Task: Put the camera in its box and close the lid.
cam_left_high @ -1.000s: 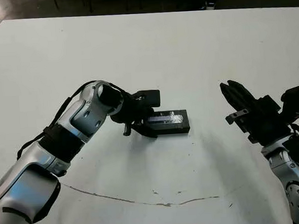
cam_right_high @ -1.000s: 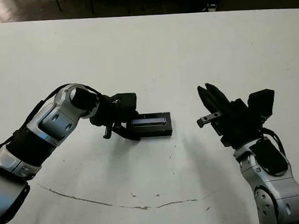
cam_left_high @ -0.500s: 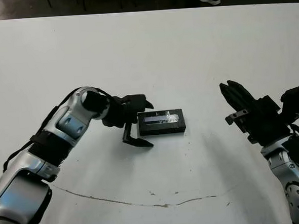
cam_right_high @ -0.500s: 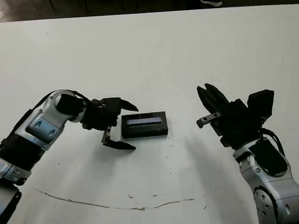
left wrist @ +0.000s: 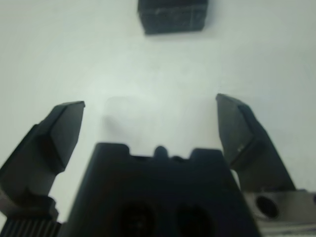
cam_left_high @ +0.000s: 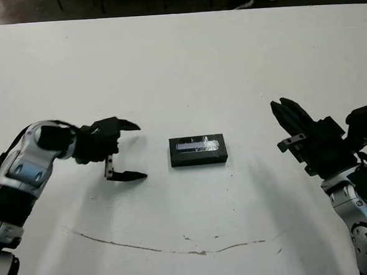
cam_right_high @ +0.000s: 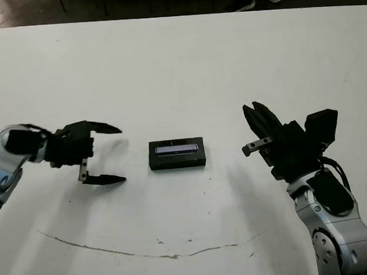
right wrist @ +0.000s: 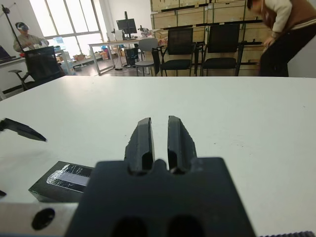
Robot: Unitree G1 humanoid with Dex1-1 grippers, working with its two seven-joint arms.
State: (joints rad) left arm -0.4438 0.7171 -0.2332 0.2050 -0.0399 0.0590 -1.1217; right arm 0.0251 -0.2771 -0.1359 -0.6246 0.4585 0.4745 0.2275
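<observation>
The white surface (cam_left_high: 185, 62) carries a thin dark scratch near its front edge; chairs and desks stand beyond it. The lid (cam_left_high: 197, 145) sits on the box (cam_left_high: 198, 155) mid-surface. My left end effector (cam_left_high: 128, 150), spread wide, has drawn back leftward from it. My right end effector (cam_left_high: 286, 114), pressed together, hasn't moved.

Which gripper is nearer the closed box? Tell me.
Left, narrowly. The left gripper hangs open just beside the box, on the robot's left; the right gripper is shut and stands slightly farther off on the opposite side.
</observation>
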